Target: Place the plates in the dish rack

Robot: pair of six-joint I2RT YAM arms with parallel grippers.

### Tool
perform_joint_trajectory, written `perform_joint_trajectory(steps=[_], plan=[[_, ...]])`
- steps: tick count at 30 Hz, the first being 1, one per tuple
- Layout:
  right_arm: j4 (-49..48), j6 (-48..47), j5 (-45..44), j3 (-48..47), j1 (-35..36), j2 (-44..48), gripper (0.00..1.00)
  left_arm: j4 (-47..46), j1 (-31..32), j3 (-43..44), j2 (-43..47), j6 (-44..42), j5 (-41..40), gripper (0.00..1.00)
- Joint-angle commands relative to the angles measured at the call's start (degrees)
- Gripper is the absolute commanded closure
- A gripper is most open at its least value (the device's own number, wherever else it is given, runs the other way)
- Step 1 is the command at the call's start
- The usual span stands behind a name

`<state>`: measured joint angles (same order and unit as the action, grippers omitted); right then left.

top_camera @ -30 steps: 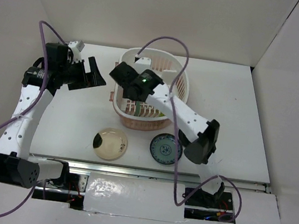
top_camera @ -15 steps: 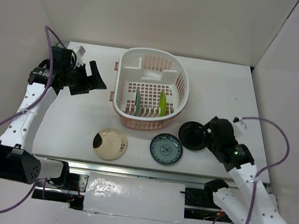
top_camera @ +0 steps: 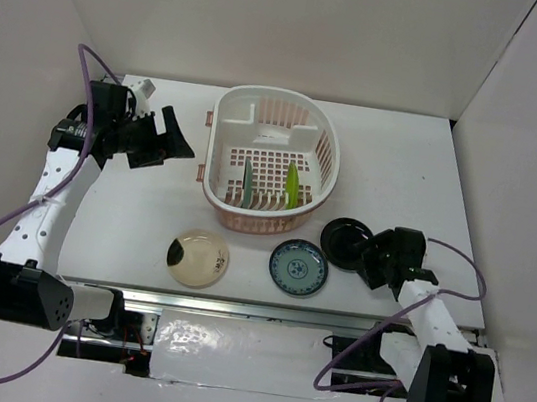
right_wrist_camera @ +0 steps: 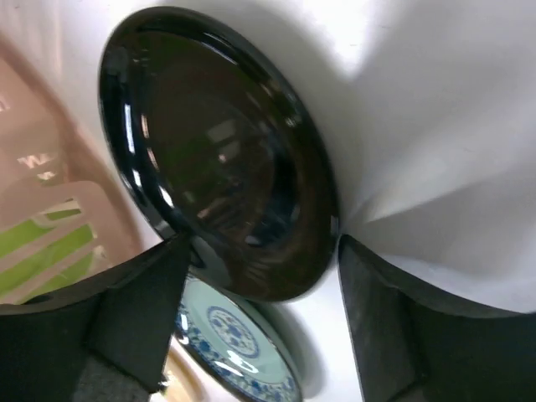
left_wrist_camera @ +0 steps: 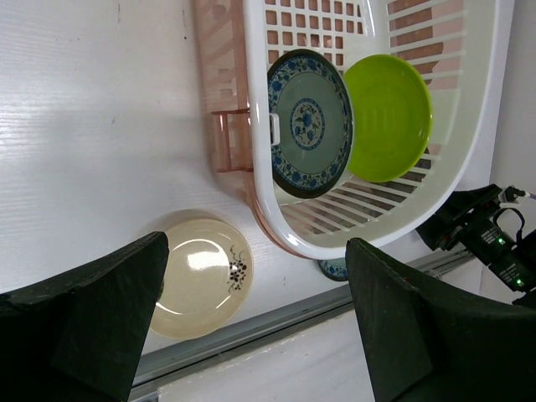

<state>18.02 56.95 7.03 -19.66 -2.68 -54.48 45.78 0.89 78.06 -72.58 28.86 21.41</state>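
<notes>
White tabletop (top_camera: 433,185), boxed in by plain white walls (top_camera: 275,20), carries every item. Nearest the arm bases, three plates lie flat. The tan plate (top_camera: 199,257) is at the rack's 7 o'clock, one teal-blue plate (top_camera: 298,266) at 5 o'clock, and the black plate (top_camera: 344,241) at 4 o'clock.

The right gripper (right_wrist_camera: 261,251) sits low at the black plate's near rim, fingers spread to either side and nothing pinched. Contact cannot be confirmed.

Further back, the dish rack (top_camera: 282,110) holds a second teal-blue plate (top_camera: 247,183) and the lime-green plate (top_camera: 292,184), both upright on edge. The left gripper (left_wrist_camera: 257,241) hovers at the rack's 9 o'clock, fingers spread and empty.

Assessment: two of five plates are loaded.

Hazard: the glossy, flat-lying black plate offers little rim to catch. A shallow close could skid it into the neighbouring teal-blue plate or the rack wall. A weak hold could let it slip during the lift.
</notes>
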Motion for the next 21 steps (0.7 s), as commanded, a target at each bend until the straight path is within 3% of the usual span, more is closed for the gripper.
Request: perform_joint_trajectory(steps=[1,4,7,11,13,21], plan=[[-8.60,0.44,2.73,1.12,-0.40,-3.79,0.23,-1.22,-0.27,2.10,0.42,0.32,1.79,0.01],[-10.98,2.20,2.47,1.64,-0.75,-6.51,0.35,-1.39,-0.36,1.57,0.59,0.14,1.53,0.01],[-10.03,4.13,0.02,1.38,-0.93,-6.17,0.55,-1.13,-0.27,1.57,0.68,-0.21,0.92,0.01],[-6.87,5.19,-2.71,1.12,-1.54,-2.67,0.90,-1.39,-0.27,1.30,0.86,-0.30,1.00,0.01],[-3.79,4.93,-4.82,0.50,-2.24,0.58,1.00,-1.39,-0.27,1.39,0.86,-0.30,0.92,0.01],[11.41,-1.47,-11.24,-10.98,-6.11,13.77,1.00,-1.75,-0.27,2.00,2.35,-0.39,1.18,0.01]])
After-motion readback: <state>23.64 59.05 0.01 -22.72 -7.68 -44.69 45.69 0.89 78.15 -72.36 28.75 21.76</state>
